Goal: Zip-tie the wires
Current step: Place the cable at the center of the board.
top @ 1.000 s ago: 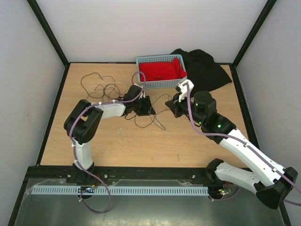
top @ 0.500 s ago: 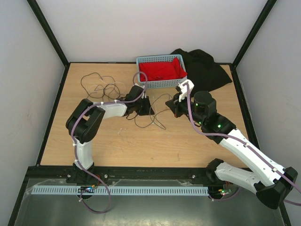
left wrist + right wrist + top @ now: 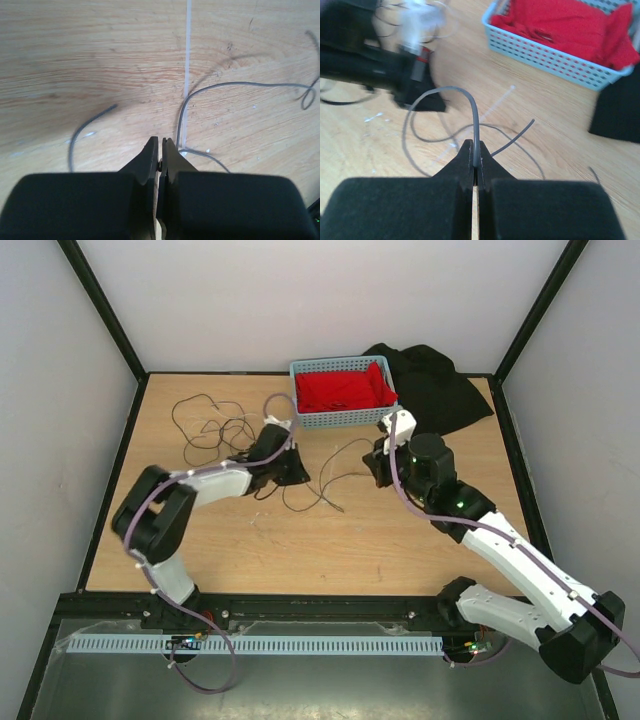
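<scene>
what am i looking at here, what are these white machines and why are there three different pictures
These are two robot arms bolted to a wooden table, a left arm and a right arm, each ending in a two-finger gripper. The wide picture is from a fixed camera above and behind them. The other two are from a camera on each wrist; the black blocks at the bottom are that arm's own fingers. On the table lie thin dark wires in loose loops, a blue basket holding a red cloth, a black cloth beside it, and a thin white strip. The right gripper is shut on one of the wires. The left gripper is shut at the end of the white strip; whether it pinches it is unclear.
</scene>
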Available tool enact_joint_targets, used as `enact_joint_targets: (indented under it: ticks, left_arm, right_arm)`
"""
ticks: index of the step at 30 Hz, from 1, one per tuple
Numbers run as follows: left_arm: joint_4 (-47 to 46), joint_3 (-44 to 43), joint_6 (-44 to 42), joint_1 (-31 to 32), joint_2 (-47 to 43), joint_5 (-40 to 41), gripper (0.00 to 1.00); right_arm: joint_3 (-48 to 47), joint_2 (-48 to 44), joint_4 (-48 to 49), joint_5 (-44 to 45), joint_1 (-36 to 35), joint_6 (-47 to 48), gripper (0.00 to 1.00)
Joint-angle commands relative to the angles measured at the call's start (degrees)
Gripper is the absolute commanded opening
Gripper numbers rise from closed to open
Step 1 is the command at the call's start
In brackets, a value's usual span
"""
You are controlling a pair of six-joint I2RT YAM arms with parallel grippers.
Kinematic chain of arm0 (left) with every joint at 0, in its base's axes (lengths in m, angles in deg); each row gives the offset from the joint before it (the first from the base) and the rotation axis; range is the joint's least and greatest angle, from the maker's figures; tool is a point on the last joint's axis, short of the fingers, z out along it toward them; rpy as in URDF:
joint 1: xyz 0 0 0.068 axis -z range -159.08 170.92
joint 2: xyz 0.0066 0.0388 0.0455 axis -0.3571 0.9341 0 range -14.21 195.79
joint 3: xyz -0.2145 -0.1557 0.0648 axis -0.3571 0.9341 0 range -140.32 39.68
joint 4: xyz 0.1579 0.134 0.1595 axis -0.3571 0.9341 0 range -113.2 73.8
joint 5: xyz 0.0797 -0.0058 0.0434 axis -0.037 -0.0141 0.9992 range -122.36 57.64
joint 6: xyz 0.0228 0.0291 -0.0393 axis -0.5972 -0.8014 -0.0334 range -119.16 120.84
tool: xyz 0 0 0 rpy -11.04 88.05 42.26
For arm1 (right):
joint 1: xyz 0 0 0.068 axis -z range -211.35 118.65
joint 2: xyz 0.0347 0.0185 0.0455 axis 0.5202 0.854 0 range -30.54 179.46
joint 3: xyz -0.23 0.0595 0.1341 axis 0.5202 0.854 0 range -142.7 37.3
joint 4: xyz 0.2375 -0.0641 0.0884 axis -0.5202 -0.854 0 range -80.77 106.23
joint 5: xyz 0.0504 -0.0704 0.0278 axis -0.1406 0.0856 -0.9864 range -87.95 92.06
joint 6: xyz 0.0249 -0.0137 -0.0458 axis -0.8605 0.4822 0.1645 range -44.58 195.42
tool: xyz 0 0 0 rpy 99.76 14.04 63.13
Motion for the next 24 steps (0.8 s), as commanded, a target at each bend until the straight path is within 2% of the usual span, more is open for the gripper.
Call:
enact_joint_targets:
  ticks: [1, 8, 16, 19, 24]
  left_arm:
    - [0.33, 5.89, -1.51, -4.61, -12.20, 2.48, 0.00]
    - [6.58, 13.36, -2.19, -12.44, -25.40, 3.03, 0.00]
    - [9.79, 19.70, -0.04, -20.63, -32.73, 2.73, 0.00]
    - [10.09, 20.61, 0.54, -21.54, -33.70, 3.33, 0.00]
    - [10.01, 20.19, 1.19, -21.60, -32.78, 2.97, 0.00]
  right_arm:
    - [1.88, 0.68, 0.81, 3.41, 6.20, -1.75, 0.00]
    - [5.24, 4.79, 5.07, 2.10, 21.58, -6.04, 0.00]
    - [10.79, 10.93, 11.24, -1.07, 39.48, -9.64, 0.00]
    - [12.17, 12.05, 12.45, -0.97, 43.98, -10.10, 0.00]
    - [12.43, 13.02, 13.01, -0.83, 44.93, -9.79, 0.00]
